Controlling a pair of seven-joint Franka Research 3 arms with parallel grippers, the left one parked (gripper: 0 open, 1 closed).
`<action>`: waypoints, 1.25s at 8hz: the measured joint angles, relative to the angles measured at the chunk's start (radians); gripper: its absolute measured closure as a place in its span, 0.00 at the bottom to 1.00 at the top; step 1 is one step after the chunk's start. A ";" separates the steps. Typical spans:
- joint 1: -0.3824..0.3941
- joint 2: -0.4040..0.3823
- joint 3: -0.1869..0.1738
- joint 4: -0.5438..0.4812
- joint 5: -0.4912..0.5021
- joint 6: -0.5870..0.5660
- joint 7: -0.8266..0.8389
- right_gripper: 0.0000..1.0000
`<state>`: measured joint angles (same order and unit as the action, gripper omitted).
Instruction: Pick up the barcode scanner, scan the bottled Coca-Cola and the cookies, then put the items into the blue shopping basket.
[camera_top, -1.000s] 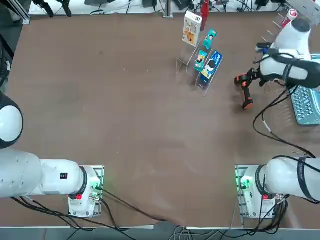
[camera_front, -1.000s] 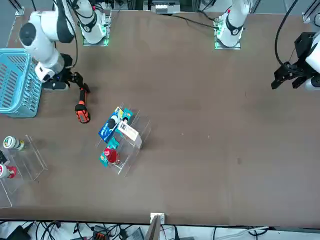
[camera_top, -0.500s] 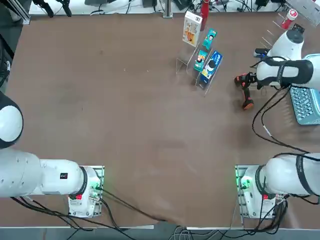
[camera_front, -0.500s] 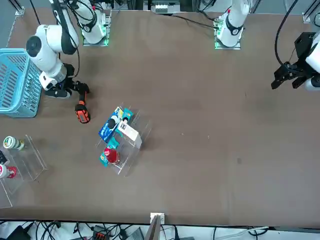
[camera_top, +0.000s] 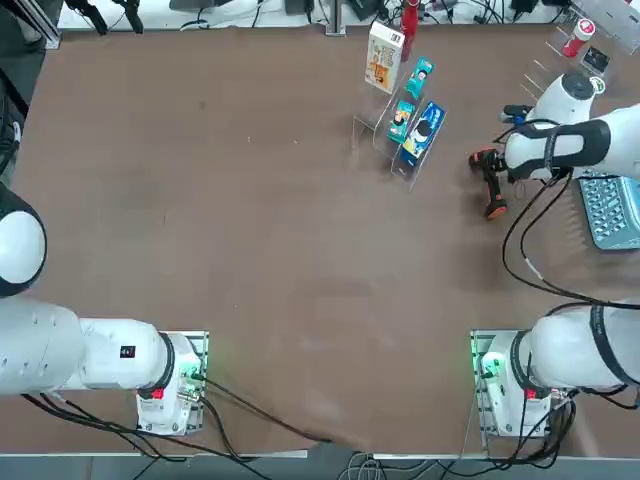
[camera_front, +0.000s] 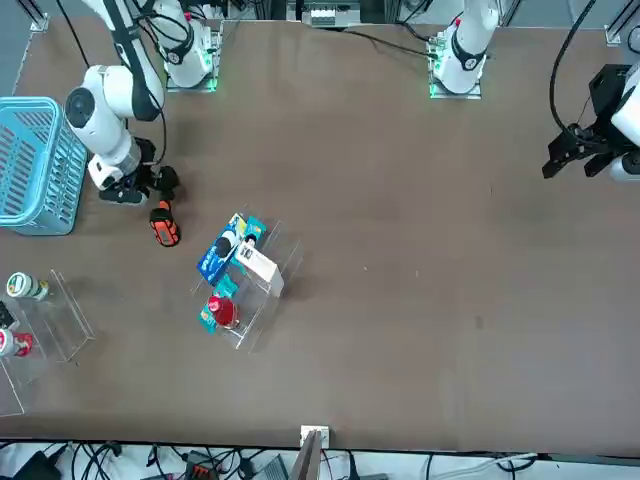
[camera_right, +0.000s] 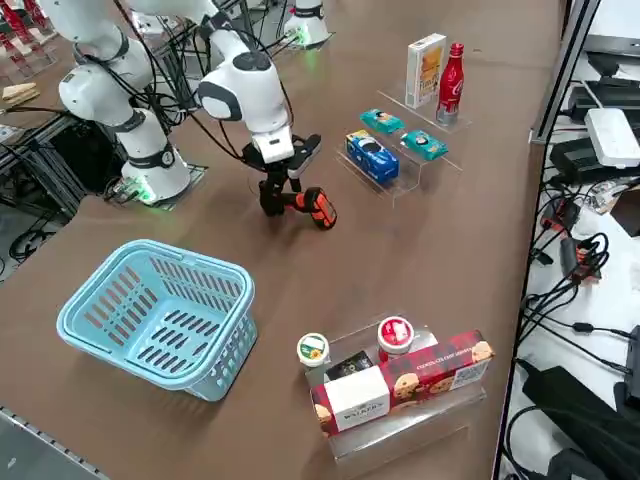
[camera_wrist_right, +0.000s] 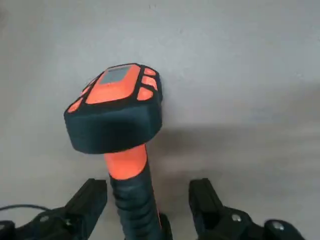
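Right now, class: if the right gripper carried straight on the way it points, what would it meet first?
The right gripper, open and pointing down, straddles the barcode scanner; its handle lies between the fingers, so it would probably meet that handle first, or the table beside it.

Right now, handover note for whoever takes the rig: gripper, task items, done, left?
Right gripper: open, low over the table, fingers either side of the barcode scanner handle, not closed on it.
Barcode scanner lies on the table between the display rack and the blue shopping basket.
Bottled Coca-Cola and cookies stand upright, side by side, at the far end of the rack.
Basket holds none of the task's items.
Done: approach to the scanner.
Left: grasp, scan both, put them in the basket.
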<state>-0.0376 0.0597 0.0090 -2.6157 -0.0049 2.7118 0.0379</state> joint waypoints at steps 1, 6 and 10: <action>0.002 0.022 0.002 0.000 0.000 0.029 -0.004 0.00; 0.011 0.053 0.005 0.001 -0.001 0.062 -0.024 0.48; 0.012 0.051 0.005 0.006 -0.001 0.062 -0.036 0.56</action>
<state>-0.0261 0.1105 0.0141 -2.6100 -0.0055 2.7740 0.0019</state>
